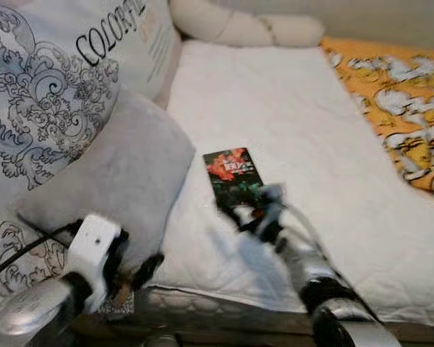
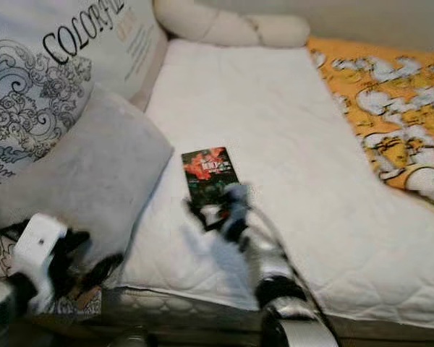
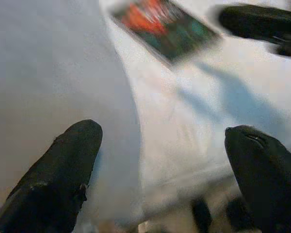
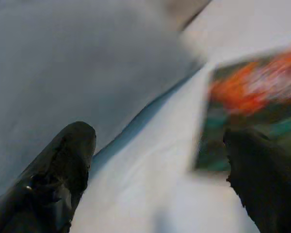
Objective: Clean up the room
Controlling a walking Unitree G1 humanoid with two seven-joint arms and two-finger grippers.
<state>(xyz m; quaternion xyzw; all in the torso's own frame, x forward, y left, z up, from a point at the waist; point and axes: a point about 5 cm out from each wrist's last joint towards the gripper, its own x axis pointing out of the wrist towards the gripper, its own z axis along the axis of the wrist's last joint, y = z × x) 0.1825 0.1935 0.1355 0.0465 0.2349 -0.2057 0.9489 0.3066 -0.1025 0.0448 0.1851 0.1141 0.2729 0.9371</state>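
While the right gripper [image 1: 247,215] reaches over the bed [image 1: 289,123], we see in the left eye view its fingers spread at the near edge of the book [image 1: 233,176]; the left gripper [image 1: 134,271] hangs low beside the grey pillow [image 1: 112,170], fingers apart. Right eye view: same layout, book [image 2: 210,174] just ahead of the right gripper, flat on the white quilt. Left wrist view: open fingers [image 3: 58,170], pillow close on one side, book [image 3: 165,26] well ahead. Right wrist view: one finger [image 4: 259,179] overlaps the book corner, nothing clamped. We judge the risk is the thin book sliding off instead of lifting, since a finger must get under it on soft bedding. No containers seen.
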